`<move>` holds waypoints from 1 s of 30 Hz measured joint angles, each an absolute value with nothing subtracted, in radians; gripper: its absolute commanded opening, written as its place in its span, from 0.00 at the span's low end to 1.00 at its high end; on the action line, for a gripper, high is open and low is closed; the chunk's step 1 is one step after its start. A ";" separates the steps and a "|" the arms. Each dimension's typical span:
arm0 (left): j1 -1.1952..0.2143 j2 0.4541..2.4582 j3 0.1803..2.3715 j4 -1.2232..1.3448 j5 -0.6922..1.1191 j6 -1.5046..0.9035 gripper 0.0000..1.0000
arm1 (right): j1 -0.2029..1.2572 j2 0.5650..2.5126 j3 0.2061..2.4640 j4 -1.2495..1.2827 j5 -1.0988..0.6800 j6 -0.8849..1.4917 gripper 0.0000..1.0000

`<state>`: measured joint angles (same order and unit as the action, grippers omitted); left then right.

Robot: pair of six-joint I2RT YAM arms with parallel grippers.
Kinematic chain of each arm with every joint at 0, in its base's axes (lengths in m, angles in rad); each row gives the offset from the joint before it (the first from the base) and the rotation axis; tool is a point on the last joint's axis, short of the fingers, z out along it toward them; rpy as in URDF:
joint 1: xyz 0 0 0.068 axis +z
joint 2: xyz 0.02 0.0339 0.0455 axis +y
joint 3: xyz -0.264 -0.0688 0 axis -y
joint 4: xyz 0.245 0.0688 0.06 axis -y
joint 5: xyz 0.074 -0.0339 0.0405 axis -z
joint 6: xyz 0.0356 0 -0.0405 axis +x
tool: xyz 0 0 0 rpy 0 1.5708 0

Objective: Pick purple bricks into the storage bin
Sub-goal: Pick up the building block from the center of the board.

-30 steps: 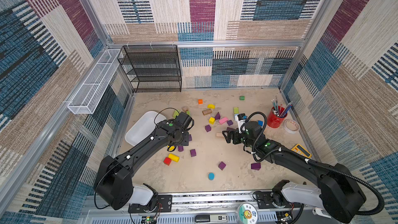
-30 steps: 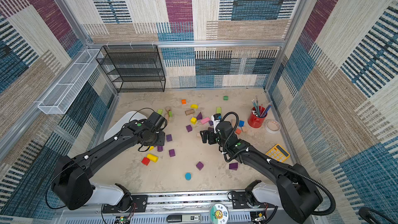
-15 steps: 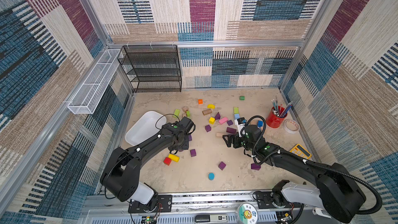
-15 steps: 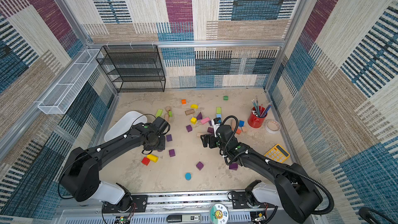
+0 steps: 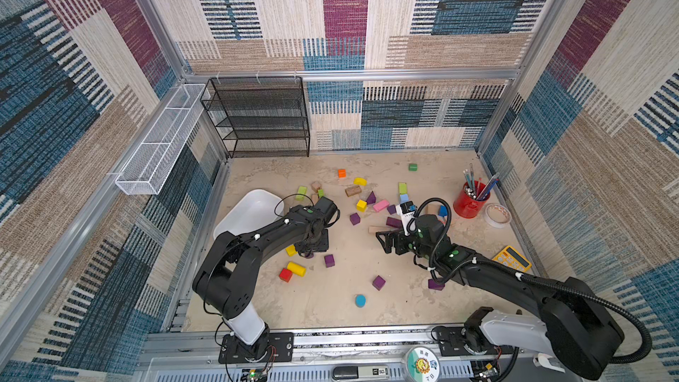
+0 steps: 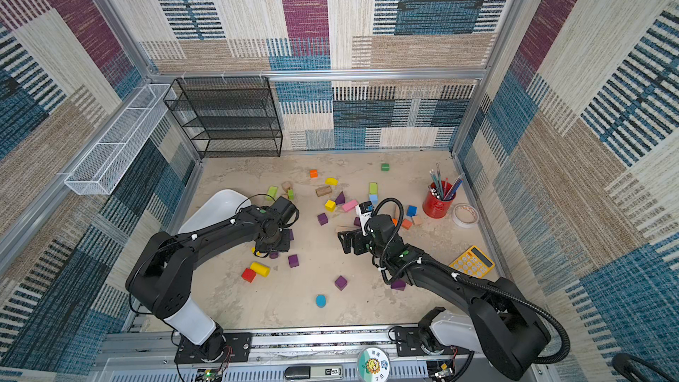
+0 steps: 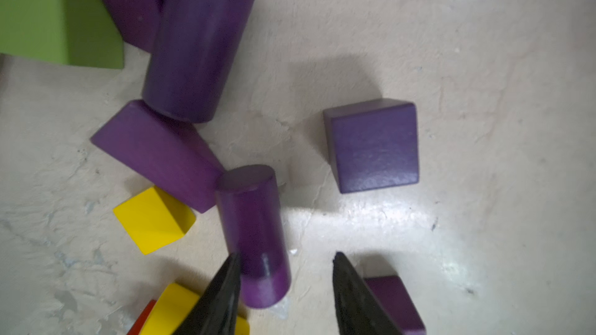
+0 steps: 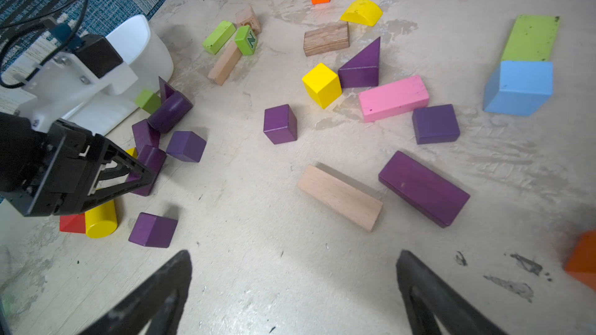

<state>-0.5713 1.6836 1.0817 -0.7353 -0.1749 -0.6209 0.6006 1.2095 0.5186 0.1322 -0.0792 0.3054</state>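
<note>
The storage bin [image 5: 245,211] sits at the far left of the bench [image 5: 330,310]. The part of it not hidden by the left arm [image 5: 257,240] shows no brick inside. All the purple bricks [image 8: 280,124] in view lie on the bench. A tight cluster lies just right of the bin: a large cylinder [image 7: 200,43], a bar [image 7: 154,153], a cube [image 7: 374,146] and a small cylinder [image 7: 251,233]. Further right are a wedge [image 8: 361,66], 2 more cubes and a long bar [image 8: 422,188], and 2 more lie near the front edge. So the task looks barely begun, with about 12 bricks left.

The left pincer [image 7: 286,253] stands partly spread astride 1 end of the small cylinder, 1 finger [image 7: 225,285] against it and the other clear, so it has no grip yet. The right pincer [image 8: 294,252] is spread wide over bare bench, holding nothing
</note>
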 measured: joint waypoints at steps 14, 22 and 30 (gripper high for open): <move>-0.532 1.690 1.077 -0.707 -0.150 -0.620 0.48 | 0.606 1.241 0.519 0.146 -0.080 0.301 1.00; -0.530 1.729 1.076 -0.676 -0.125 -0.621 0.47 | 0.609 1.251 0.532 0.147 -0.087 0.297 0.99; -0.528 1.751 1.067 -0.656 -0.117 -0.622 0.42 | 0.612 1.251 0.543 0.150 -0.087 0.286 0.99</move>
<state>-0.5278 1.7512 1.0672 -0.6556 -0.1169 -0.6216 0.6121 1.2510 0.5426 0.1497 -0.0868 0.2859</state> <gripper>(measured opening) 0.436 0.995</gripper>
